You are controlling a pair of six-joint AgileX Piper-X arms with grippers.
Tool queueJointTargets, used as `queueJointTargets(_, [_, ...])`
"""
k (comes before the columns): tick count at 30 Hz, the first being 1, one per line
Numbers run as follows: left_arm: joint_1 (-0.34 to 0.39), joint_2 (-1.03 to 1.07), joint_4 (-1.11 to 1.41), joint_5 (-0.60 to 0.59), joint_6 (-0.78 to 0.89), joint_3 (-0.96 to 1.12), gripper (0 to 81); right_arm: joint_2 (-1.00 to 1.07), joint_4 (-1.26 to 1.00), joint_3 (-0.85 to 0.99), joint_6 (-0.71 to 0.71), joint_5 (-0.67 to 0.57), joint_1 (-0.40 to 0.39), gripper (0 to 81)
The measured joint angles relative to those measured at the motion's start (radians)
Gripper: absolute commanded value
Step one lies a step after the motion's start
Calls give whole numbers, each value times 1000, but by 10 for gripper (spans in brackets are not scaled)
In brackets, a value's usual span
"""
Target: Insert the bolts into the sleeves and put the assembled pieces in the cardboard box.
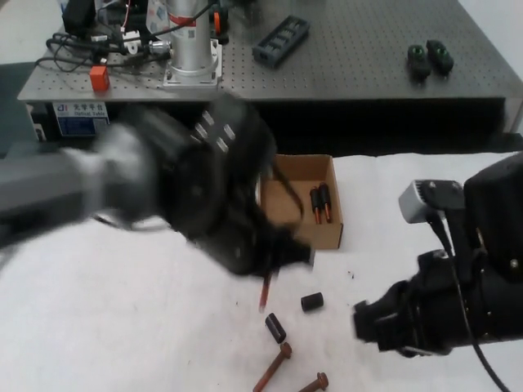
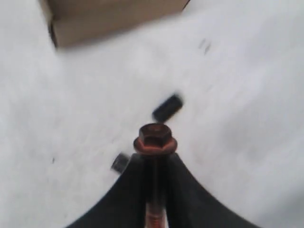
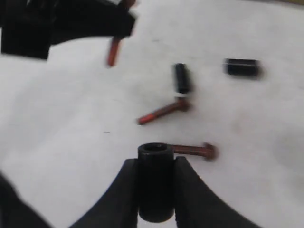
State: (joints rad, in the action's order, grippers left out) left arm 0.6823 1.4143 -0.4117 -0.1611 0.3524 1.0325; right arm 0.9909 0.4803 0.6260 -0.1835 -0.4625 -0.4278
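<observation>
1. Your left gripper is closed on a rust-red metal flange-head bolt. It pinches the shank, with the head standing past the fingertips, and it hangs over the white cloth just in front of the box.
2. Your right gripper is clamped on a short black cylindrical sleeve with the bore mouth facing outward, low at the right of the cloth and apart from the bolt.
3. Both parts look rigid, small and light. Smooth round metal will likely twist between the pads, so grip mid-shank and on the sleeve's rear half, leaving the bore free.
4. The open brown cardboard box sits at the cloth's far side with assembled pieces inside. Its thin walls would probably give if bumped.
5. Between the arms lie one loose black sleeve, a second loose sleeve and two loose bolts. They would likely roll if brushed, so mate the parts above them.
</observation>
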Motion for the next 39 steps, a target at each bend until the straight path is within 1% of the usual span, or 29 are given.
queueJointTargets(2, [-15, -79, 113, -54, 19, -74, 1, 0, -38, 0, -10, -13, -57, 34])
queueJointTargets(3, [-33, -144, 222, -104, 56, -144, 7, 0, -67, 0, -23, -20, -80, 34])
queueJointTargets(4, [-43, -169, 268, -128, 80, -180, 6, 0, -100, 0, -37, -21, -80, 34])
queueJointTargets(5, [-56, -208, 344, -170, 122, -240, 6, 0, -106, 0, -46, -16, -102, 34])
queueJointTargets(6, [-62, -228, 379, -188, 137, -260, 6, 0, -159, 0, -59, -4, -117, 34])
queueJointTargets(9, [-64, -279, 446, -223, 158, -290, 6, 0, -210, 0, -72, 28, -144, 34])
queueJointTargets(13, [-64, -331, 477, -242, 164, -291, 6, 5, -258, 0, -79, 45, -151, 34])
queueJointTargets(19, [-64, -341, 480, -259, 164, -292, 6, 15, -359, 0, -86, 64, -154, 34])
queueJointTargets(31, [-64, -341, 480, -289, 168, -292, 6, 17, -436, 0, -87, 126, -154, 34])
queueJointTargets(39, [-65, -341, 492, -306, 170, -292, 6, 17, -445, 0, -87, 199, -154, 34])
